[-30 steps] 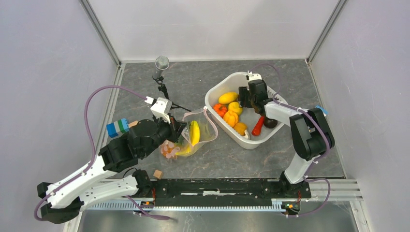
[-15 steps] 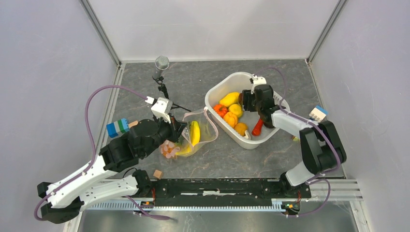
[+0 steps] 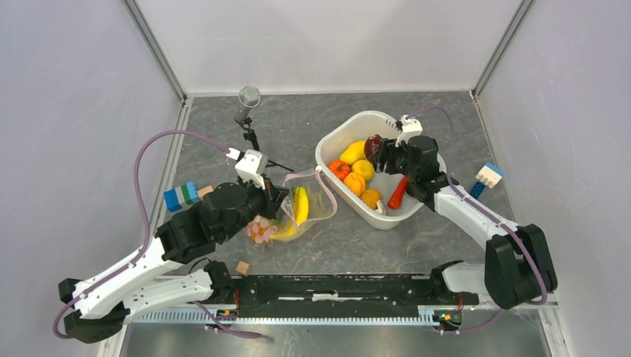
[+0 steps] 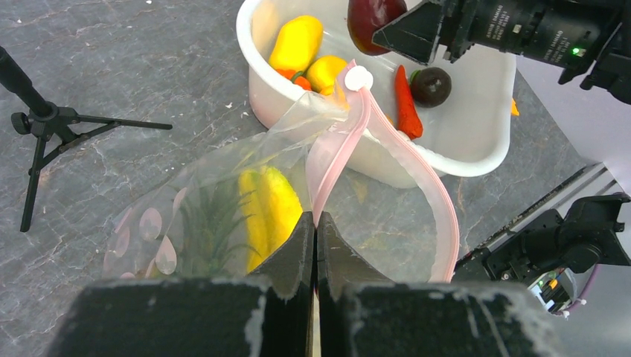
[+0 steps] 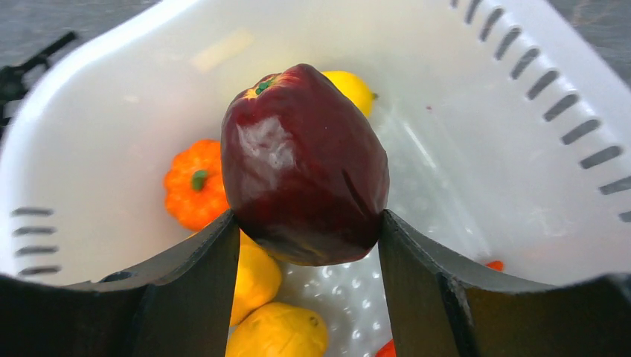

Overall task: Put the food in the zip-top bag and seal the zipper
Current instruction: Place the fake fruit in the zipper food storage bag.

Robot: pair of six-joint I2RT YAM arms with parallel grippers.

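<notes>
Top external: beside the white tub (image 3: 324,143), the zip-top bag (image 3: 321,202) has its mouth held agape by the left gripper (image 4: 315,223), pinched on the zipper (image 4: 333,145) (seemingly one lip). The right gripper (image 5: 305,217) clamps a maroon fruit (image 5: 301,163) above the tub, ready for transfer.

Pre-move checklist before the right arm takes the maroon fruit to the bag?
1. Right gripper grip on the dark maroon round toy fruit: ok, clamped on both sides, held over the white plastic tub.
2. Left gripper on the pale pink zipper strip: ok, shut on it.
3. Mouth of the clear dotted plastic zip-top bag: ok, the strip loops open toward the tub.
4. Room inside: cannot tell; yellow toy banana and green leafy piece already in.
5. Fruit fits the mouth: cannot tell.
</notes>
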